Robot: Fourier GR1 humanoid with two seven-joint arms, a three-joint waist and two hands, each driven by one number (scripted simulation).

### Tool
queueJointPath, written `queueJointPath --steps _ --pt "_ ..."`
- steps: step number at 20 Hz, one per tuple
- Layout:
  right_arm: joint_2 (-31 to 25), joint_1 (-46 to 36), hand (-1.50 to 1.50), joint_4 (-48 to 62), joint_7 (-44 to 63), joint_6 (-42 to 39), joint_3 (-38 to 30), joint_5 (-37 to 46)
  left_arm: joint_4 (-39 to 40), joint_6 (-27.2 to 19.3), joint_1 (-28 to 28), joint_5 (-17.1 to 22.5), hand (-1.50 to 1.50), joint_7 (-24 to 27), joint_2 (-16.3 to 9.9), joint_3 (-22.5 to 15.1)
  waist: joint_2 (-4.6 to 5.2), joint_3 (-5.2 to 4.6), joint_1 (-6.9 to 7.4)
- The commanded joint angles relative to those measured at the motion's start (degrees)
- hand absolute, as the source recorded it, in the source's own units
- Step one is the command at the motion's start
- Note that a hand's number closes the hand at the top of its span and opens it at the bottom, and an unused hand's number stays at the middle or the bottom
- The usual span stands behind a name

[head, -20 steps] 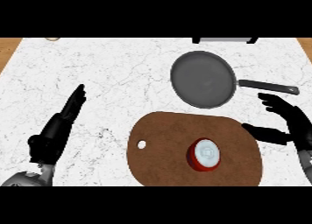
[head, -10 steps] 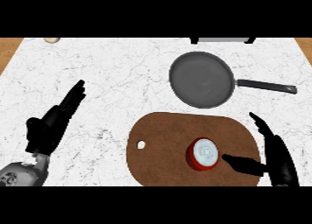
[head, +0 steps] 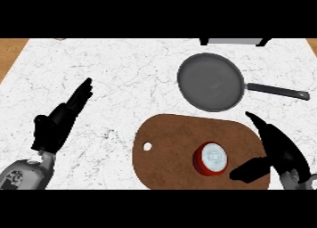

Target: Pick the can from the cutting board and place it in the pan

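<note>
Since half second ago, our right hand (head: 279, 149) visibly turned: fingers spread wide, thumb just right of can (head: 212, 158). Can upright on cutting board (head: 168, 138), ungrasped. Grasp, carry to pan (head: 210, 82) remain. Left hand (head: 59, 120) resting open.

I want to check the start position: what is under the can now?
The can stands upright on the brown cutting board, near its middle. The board lies on the marble counter. The board surface directly beneath the can is covered, so it cannot be seen.
</note>
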State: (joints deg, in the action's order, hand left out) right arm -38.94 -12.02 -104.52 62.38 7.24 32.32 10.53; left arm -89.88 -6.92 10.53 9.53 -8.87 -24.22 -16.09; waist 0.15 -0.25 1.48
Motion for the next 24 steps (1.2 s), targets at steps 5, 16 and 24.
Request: queueJointPath --steps 5,16,24 --pt "2.66 -12.96 -1.50 3.92 17.83 -17.42 1.52 -18.04 0.80 0.81 1.29 -0.32 0.00 -0.62 0.66 -0.11 0.25 0.01 1.19" --pt "6.71 -23.82 -1.50 14.28 22.82 -14.15 10.74 -23.13 1.16 2.27 -1.67 0.38 0.00 1.78 0.56 1.43 -0.32 -0.11 -0.21" --pt "7.91 -27.72 -1.50 19.37 22.85 -13.90 16.39 -25.85 3.99 1.11 1.64 -1.64 0.00 1.11 1.10 2.87 -0.20 -0.01 -1.32"
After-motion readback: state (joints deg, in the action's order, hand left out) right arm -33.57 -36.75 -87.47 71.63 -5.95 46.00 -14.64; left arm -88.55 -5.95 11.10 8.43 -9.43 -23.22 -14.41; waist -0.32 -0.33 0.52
